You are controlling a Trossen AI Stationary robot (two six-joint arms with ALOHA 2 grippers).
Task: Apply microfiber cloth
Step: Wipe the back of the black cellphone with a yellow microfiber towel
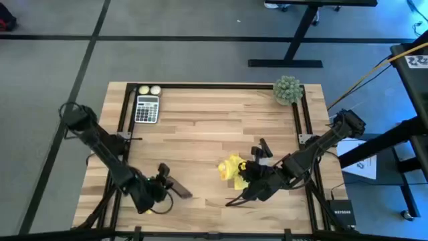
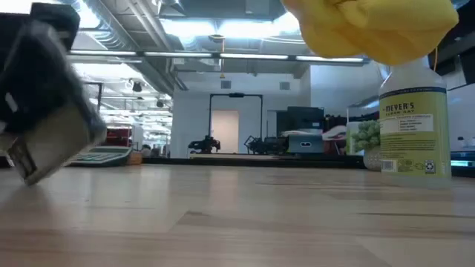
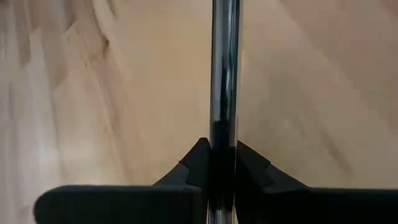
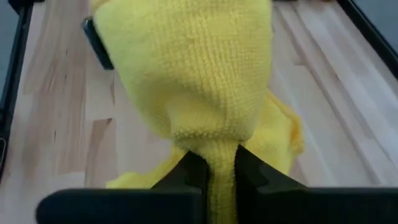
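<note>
Near table's (image 1: 200,127) front edge, right claw (image 4: 217,168) pinching microfiber cloth (image 4: 193,74)

The table (image 1: 200,134) is a light butcher-block wooden top edged by a black metal frame. At its far left corner a calculator (image 1: 147,109) lies flat, with two small pale balls (image 1: 149,90) just beyond it against the far rail. At the far right corner stands a small green plant (image 1: 287,90). In the low view a spray bottle (image 2: 413,122) with a green-and-white label stands upright on the wood at the right
</note>
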